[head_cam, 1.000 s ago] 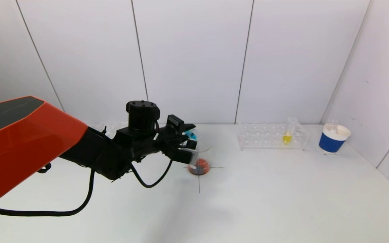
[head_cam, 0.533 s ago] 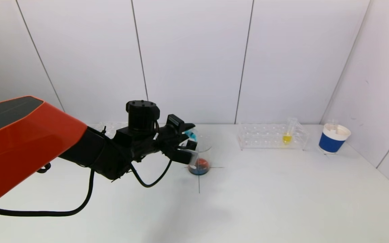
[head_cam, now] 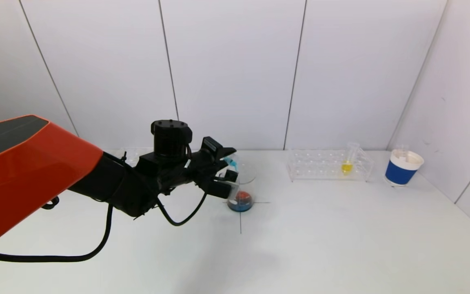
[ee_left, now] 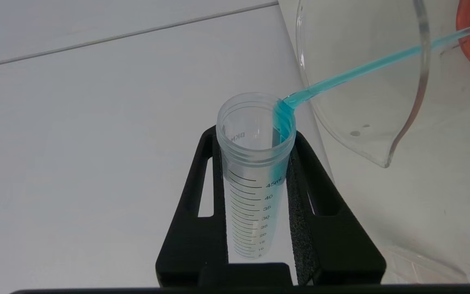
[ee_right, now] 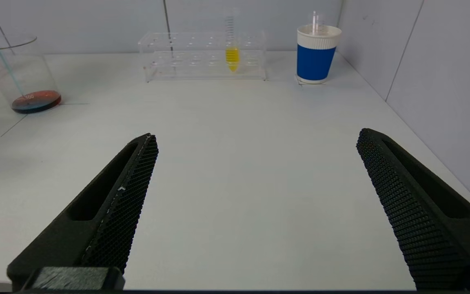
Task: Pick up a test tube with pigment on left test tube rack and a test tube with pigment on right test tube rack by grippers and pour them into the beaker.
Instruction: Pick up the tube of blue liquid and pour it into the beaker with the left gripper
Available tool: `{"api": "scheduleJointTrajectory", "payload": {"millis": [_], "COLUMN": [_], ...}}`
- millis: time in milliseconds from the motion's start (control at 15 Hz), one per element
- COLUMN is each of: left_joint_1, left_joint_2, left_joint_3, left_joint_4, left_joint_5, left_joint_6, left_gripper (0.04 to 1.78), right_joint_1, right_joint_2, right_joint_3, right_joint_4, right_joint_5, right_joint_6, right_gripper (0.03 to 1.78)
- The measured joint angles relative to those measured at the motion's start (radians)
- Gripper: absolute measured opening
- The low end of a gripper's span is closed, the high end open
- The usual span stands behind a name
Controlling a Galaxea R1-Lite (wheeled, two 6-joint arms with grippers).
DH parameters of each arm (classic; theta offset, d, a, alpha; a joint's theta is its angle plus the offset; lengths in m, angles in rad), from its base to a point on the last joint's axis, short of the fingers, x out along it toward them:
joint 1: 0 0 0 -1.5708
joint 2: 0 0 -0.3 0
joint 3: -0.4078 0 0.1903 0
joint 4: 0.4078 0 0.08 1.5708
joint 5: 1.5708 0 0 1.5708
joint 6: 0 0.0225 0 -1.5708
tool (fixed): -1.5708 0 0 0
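Left end effector [ee_left: 255, 171] grips a tilted test tube [ee_left: 253, 163], blue pigment streaming into the beaker [head_cam: 241, 190].

The orange-and-black left arm reaches from the left edge toward frame centre, its left gripper [head_cam: 223, 179] clamped tight. The right gripper [ee_right: 255, 179] is held above the table, jaws spread wide.

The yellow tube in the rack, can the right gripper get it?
Probably yes. The right gripper is open, and only bare table lies between it and the yellow tube, which stands upright in the rack.
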Motion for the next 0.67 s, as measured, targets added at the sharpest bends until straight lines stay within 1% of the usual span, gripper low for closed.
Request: {"api": "scheduleJointTrajectory", "payload": {"millis": [667], "left_joint_1": [0.0], "left_joint_2": [-0.007], "left_joint_3": [0.0], "left_joint_4": [0.0], "left_joint_5": [-0.004], "left_joint_6": [0.053], "left_gripper": [0.44], "right_joint_1": [0.0], "right_joint_2": [0.0], "right_joint_3": [0.0], "right_joint_4": [0.0], "right_joint_5": [0.0], "right_joint_6": [0.0], "right_gripper": [1.77]}}
